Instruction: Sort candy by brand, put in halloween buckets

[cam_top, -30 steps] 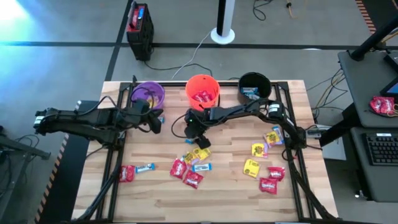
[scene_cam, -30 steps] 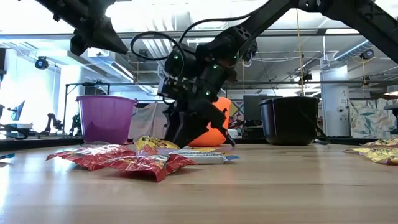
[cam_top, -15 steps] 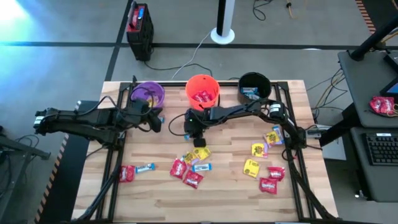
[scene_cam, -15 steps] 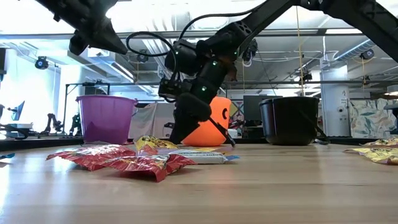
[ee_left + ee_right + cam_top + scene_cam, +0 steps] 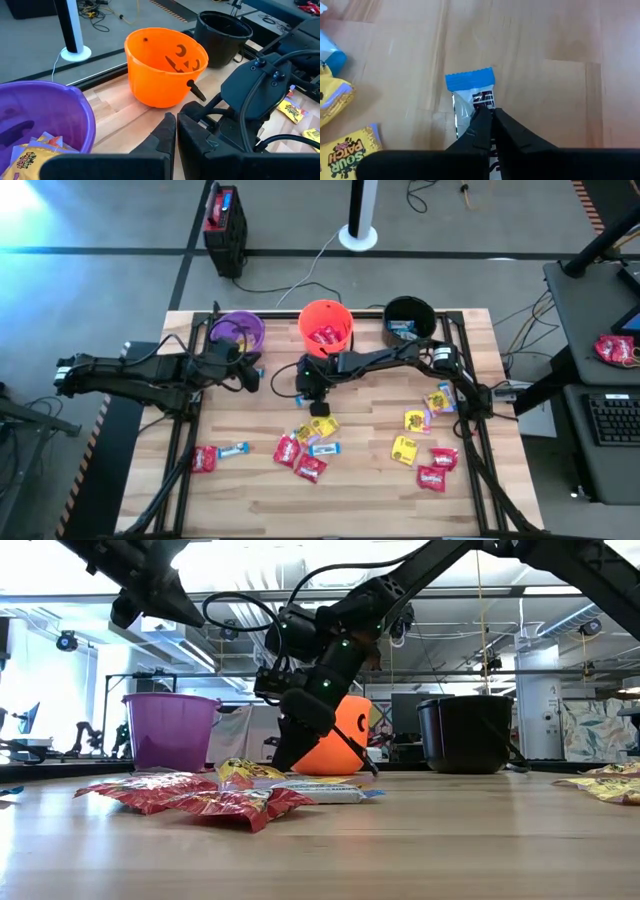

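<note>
Red, yellow and blue-and-white candy (image 5: pixel 300 452) lies loose across the near half of the wooden bench (image 5: pixel 360 490): one cluster at the centre, a pair toward 8 o'clock, a wider scatter toward 4 o'clock. By my count about a dozen and a half packets are unsorted, so most of the task remains.

Just beyond the central cluster the right tool (image 5: pixel 488 120) is down at the bench, its fingers pressed together on the end of a blue-and-white packet (image 5: pixel 470 92) that lies flat on the wood. It has yet to be lifted toward a bucket.

The left tool (image 5: pixel 176 131) waits toward 10 o'clock, pressed together on nothing.

Along the far edge stand the purple bucket (image 5: pixel 238 330), the orange bucket (image 5: pixel 326 326) and the black bucket (image 5: pixel 409 317), each already holding a few packets.
</note>
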`<action>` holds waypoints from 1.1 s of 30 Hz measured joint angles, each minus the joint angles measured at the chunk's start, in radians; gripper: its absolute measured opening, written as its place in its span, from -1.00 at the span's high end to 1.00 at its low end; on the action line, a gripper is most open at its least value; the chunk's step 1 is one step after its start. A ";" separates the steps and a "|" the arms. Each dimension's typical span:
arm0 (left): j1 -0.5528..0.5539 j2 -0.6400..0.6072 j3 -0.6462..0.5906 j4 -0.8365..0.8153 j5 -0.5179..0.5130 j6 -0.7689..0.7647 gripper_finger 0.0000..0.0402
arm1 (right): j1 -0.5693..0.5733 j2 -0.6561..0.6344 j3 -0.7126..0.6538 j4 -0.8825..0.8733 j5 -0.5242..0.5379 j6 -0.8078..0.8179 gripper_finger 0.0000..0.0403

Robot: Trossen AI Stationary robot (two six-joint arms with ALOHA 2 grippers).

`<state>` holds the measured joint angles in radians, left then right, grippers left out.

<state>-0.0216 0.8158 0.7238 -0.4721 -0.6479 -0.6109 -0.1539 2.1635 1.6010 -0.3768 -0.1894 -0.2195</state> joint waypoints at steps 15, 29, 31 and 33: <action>0.000 0.000 0.000 -0.001 0.000 0.000 1.00 | 0.001 -0.071 -0.003 0.008 0.006 0.020 0.96; 0.000 0.000 0.000 -0.001 0.000 0.018 1.00 | 0.035 -0.067 -0.002 0.123 0.013 0.063 0.25; 0.000 0.000 0.000 -0.001 0.000 0.026 1.00 | 0.034 -0.067 -0.008 0.142 0.050 0.096 0.12; 0.000 0.000 0.000 -0.001 0.000 0.030 1.00 | 0.034 -0.055 -0.018 0.184 0.060 0.122 0.01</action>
<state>-0.0216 0.8159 0.7238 -0.4728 -0.6479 -0.5812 -0.1200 2.1087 1.5829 -0.1925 -0.1296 -0.0977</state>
